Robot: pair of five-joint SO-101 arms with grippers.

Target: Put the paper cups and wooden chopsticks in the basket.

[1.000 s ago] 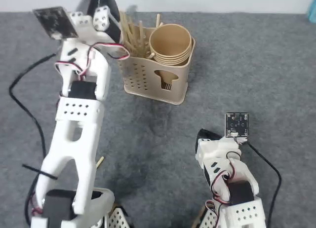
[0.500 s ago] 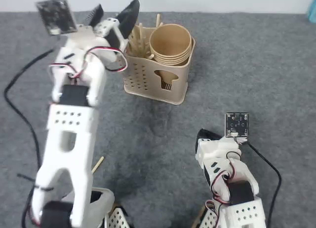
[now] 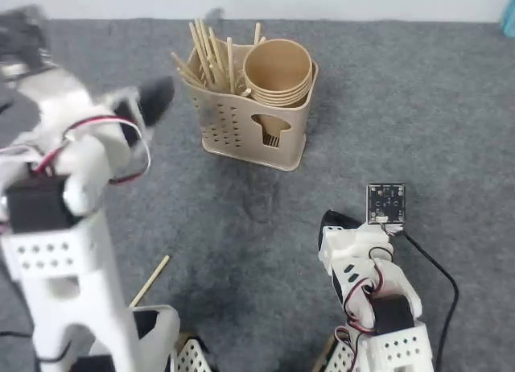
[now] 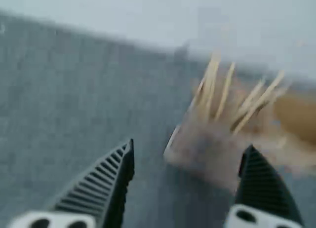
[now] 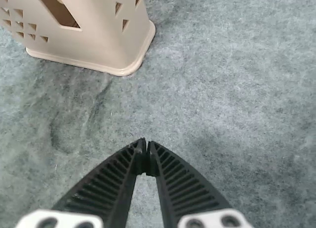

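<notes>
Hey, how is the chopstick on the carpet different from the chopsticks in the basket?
The loose chopstick lies flat on the grey carpet; the bunched chopsticks stand on end, fanned at slight tilts. The loose chopstick is one stick outside the basket, near the base of the left arm; the bunched chopsticks share the basket with stacked paper cups. All look like the same pale wood.
</notes>
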